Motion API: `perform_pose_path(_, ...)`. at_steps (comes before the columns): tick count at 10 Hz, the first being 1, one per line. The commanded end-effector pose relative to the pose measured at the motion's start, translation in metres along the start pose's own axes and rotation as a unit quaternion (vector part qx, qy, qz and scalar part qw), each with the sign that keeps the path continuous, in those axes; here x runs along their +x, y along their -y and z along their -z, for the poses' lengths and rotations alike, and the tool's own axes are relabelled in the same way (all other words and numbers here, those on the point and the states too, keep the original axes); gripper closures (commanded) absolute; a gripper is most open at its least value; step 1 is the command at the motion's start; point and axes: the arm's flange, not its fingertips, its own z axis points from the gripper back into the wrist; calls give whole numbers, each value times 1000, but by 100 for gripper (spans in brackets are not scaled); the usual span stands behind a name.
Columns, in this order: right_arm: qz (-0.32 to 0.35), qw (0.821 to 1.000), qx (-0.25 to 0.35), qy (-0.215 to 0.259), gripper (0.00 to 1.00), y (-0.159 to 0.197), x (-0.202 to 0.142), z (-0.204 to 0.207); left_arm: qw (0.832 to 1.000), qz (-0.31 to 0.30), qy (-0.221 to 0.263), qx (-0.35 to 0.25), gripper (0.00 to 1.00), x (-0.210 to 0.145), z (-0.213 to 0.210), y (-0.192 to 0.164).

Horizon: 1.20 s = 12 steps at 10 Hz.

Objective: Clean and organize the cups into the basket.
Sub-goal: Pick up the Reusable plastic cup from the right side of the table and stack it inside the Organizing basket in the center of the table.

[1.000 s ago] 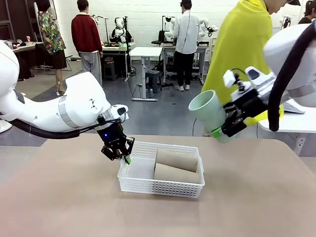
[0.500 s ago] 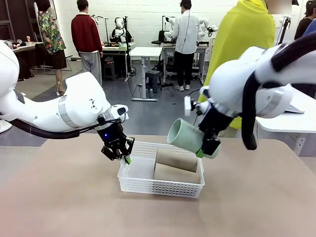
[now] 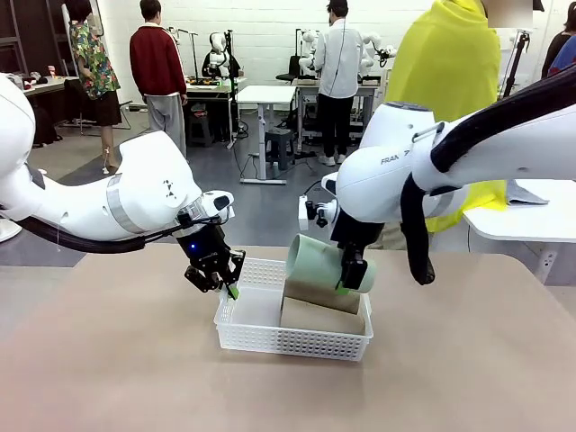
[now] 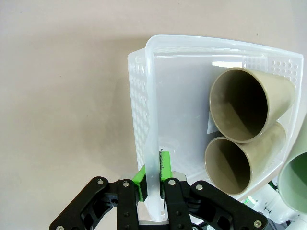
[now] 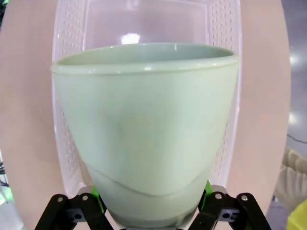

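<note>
Right wrist view: green cup (image 5: 144, 129) hides most of the basket (image 5: 229, 72), mouth forward, pinched by right gripper (image 5: 148, 211); left gripper (image 4: 154, 179) pinches the rim.

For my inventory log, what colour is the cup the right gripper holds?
Pale mint green cup; clearest in the right wrist view.

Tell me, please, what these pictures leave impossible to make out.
- Front view: the right pincer's far finger is hidden behind the mint cup, which also covers part of the two tan cups.
- Right wrist view: that cup hides most of the basket.
- Left wrist view: the picture's edge crops the cup.
</note>
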Motion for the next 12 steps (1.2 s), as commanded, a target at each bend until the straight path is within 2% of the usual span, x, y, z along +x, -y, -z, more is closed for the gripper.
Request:
perform_pose_path(1,1,1000,6,5,100,1,8,8,1000,1,-1,-3,100,0,-1,0)
perform_pose_path(6,12,999,31,6,100,-10,-15,-3,1000,1,-1,-3,100,0,-1,0)
perform_pose_path(7,13,999,37,8,0,-13,-16,-3,1000,1,-1,-3,100,0,-1,0)
perform_pose_path(12,11,999,47,17,0,-14,-12,-2,1000,1,-1,-3,100,0,-1,0)
